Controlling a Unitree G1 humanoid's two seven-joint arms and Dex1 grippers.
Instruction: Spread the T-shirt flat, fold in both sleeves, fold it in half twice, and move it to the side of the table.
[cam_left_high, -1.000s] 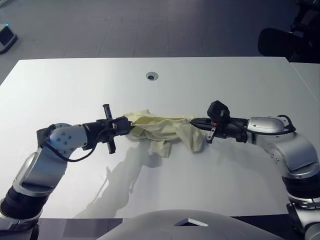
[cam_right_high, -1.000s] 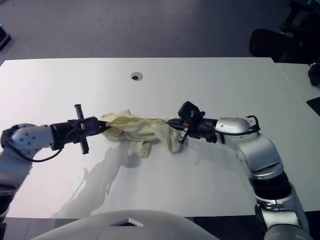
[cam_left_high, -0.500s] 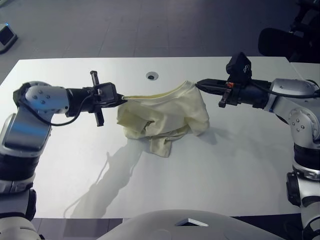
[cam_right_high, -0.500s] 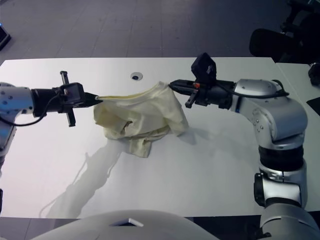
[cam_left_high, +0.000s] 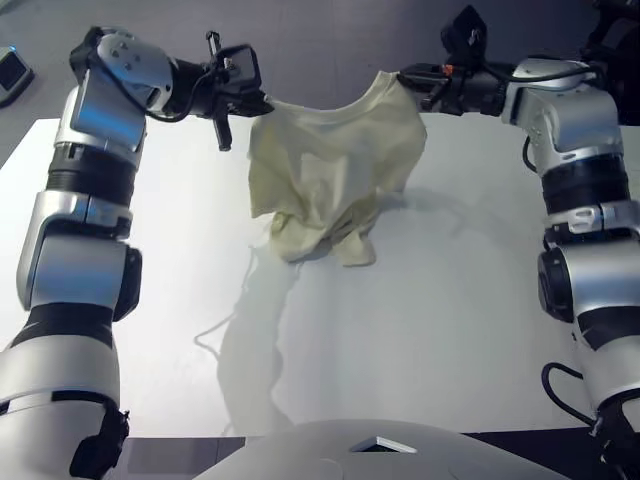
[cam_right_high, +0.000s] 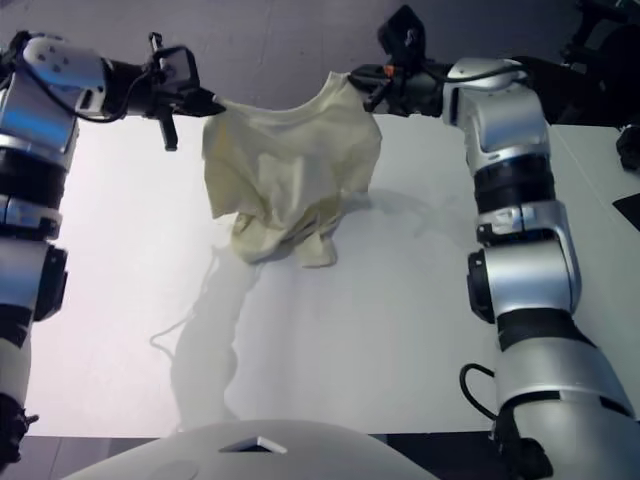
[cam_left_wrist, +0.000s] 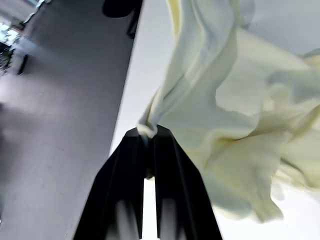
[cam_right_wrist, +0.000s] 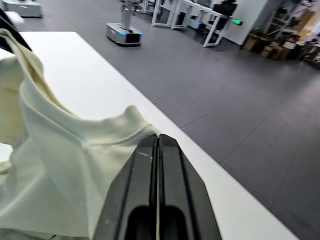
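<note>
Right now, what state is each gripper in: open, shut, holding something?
Left gripper: shut on the T-shirt, pinching one top corner.
Right gripper: shut on the T-shirt, pinching the other top corner.

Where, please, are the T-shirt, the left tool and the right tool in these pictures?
T-shirt (cam_left_high: 335, 165), left eye view, middle of the hanging cloth.
left tool (cam_left_high: 264, 103), left eye view, between its fingertips.
right tool (cam_left_high: 402, 76), left eye view, between its fingertips.
</note>
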